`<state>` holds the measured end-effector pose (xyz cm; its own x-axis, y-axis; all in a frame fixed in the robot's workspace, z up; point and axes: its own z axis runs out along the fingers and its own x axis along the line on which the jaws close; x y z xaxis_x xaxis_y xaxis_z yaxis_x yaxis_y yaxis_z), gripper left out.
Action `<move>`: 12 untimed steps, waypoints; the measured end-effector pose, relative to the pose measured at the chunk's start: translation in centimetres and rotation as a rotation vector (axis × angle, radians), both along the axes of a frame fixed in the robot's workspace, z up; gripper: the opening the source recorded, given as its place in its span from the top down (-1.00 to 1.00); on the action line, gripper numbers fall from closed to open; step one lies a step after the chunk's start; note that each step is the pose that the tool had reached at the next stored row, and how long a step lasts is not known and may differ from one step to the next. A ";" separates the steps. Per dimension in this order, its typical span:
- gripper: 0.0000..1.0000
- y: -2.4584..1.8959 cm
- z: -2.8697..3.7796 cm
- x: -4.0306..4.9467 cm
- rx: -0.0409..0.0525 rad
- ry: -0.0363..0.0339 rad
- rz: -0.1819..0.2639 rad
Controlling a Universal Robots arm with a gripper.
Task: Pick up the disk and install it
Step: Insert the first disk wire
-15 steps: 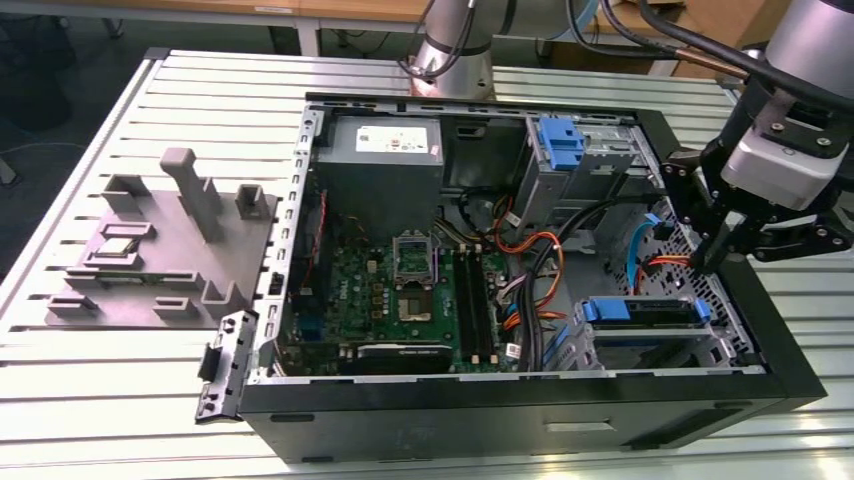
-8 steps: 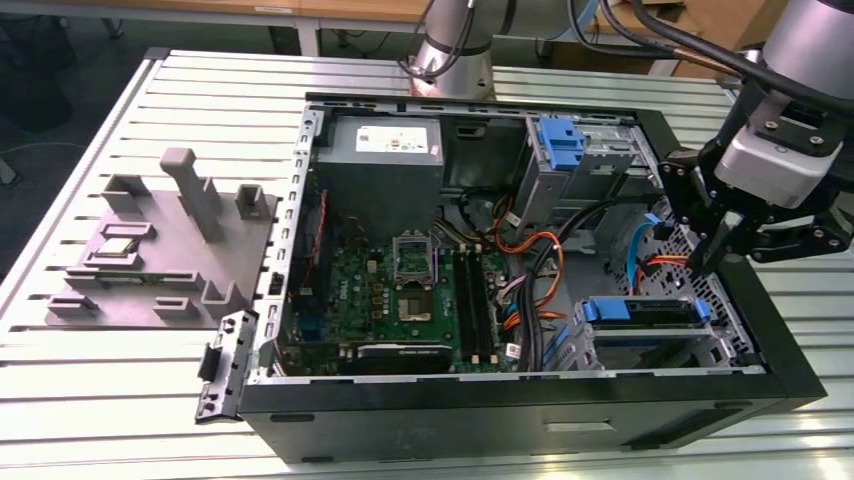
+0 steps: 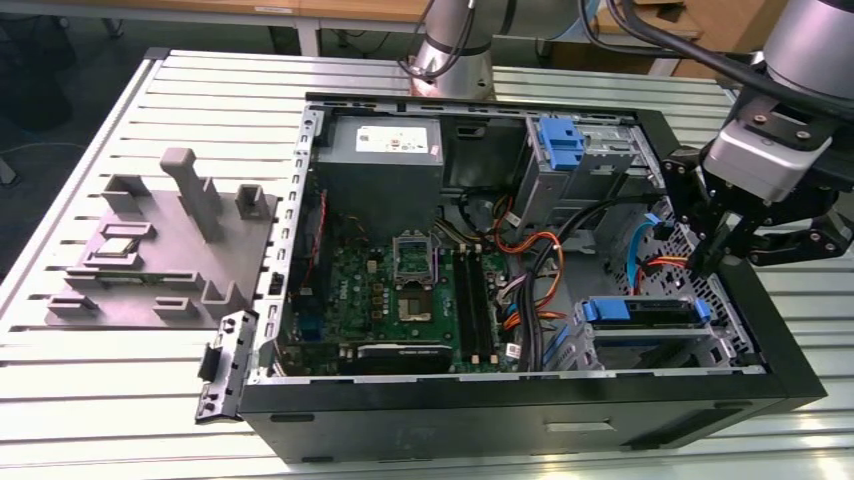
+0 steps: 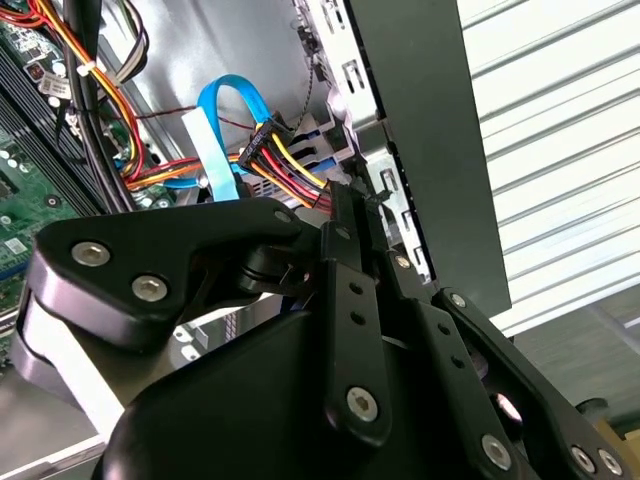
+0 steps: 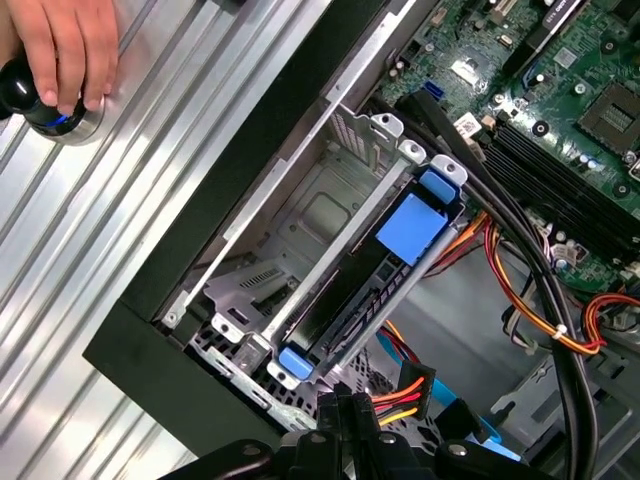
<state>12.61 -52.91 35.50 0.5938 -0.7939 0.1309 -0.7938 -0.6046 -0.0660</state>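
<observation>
So the disk [image 3: 645, 312] is already sitting inside the case [image 3: 787, 370], in the drive cage [image 5: 300, 215] at the case's near corner on the exterior view's right. In the first wrist view we're seeing it standing on edge between the cage rails. Its blue carrier is framing it, with a clip at each end, which is probably what's locking it in place. To us it's looking seated, not just dropped in.

The gripper [image 3: 703, 262] is hovering just above the case's edge on that same side, a bit inward of the disk and not touching it. Its fingers are pinched together at the power cable, but we can't tell if there's any of it between them. The tips are pointing down right beside the power plug [image 5: 412, 388], the one with the red, yellow and black wires. The plug is hanging near the disk's end, and we can't tell if the tips are actually touching its wires.

Further out, a blue data cable [image 4: 225, 110] is looping along the case wall, and a second blue bracket [image 3: 561, 140] is sitting up in the far bay. The motherboard [image 3: 400, 290] is taking up the middle of the case.

Off on the worktop [image 5: 90, 240], a hand [image 5: 65, 50] is resting on a small round knob [image 5: 35, 105]. We're guessing that's someone driving the arm.
</observation>
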 end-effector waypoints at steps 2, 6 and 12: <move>0.66 0.00 0.00 0.00 0.0000 0.0000 -0.004; 0.66 0.00 0.00 0.00 0.0000 0.0000 -0.004; 0.66 0.00 0.00 -0.04 0.0001 -0.0001 -0.006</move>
<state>12.57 -52.90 35.49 0.5892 -0.7973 0.1309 -0.7973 -0.6000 -0.0661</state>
